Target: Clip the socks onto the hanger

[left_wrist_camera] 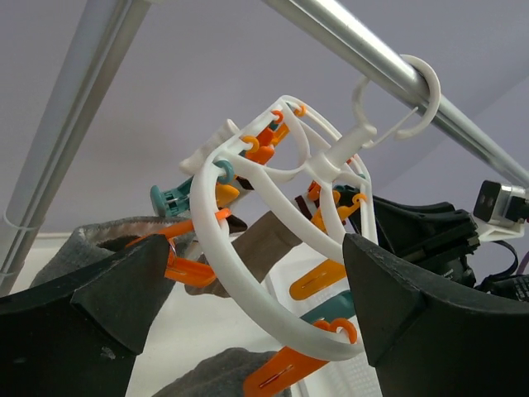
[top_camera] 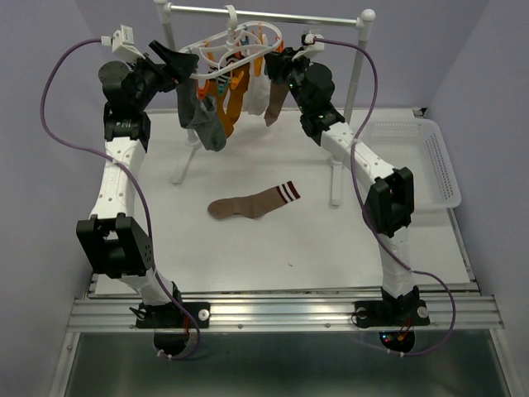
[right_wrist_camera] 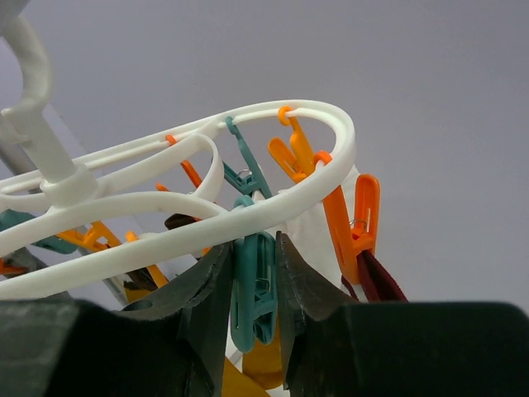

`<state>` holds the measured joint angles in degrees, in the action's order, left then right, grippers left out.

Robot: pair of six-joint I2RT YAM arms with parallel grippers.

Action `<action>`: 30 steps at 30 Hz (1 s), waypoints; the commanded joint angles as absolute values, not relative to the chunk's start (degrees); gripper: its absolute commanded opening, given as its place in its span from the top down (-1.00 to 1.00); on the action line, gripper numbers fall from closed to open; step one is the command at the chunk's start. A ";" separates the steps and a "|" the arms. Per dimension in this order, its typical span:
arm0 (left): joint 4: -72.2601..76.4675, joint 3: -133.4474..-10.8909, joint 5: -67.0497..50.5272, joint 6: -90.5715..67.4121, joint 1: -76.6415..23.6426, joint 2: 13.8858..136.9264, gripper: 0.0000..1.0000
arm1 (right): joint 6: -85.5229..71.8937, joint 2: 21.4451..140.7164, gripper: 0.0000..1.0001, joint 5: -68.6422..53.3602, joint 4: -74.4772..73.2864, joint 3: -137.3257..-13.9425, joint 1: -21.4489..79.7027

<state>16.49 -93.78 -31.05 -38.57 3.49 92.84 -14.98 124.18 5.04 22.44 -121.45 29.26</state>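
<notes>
Above the far edge of the table (top_camera: 248,256), the hanger (left_wrist_camera: 212,236) hung by its hook from the metal rail (top_camera: 273,15), with a grey sock (top_camera: 202,112), a mustard sock (top_camera: 234,103) and others already clipped beneath it. The right pincer (right_wrist_camera: 252,248) was clenched on a teal clip (right_wrist_camera: 252,289) at the ring's right end. The left pincer (left_wrist_camera: 254,248) stood released, fingers wide apart on either side of the ring's left end, grasping nothing. One brown striped sock (top_camera: 252,203) lay flat near the table's centre, unclipped. The step in hand appeared to be readying that clip for it. Recommended practice: squeeze the clip at its tail so the mouth gapes, steady the hanger against swinging, fetch the sock by its cuff with the left pincer, seat the cuff deep in the mouth, then relax the right pincer.
</notes>
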 commanded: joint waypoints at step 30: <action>11.67 -62.14 -24.26 -16.96 -3.33 54.22 -0.98 | -13.71 112.42 0.99 18.54 16.79 -114.79 35.42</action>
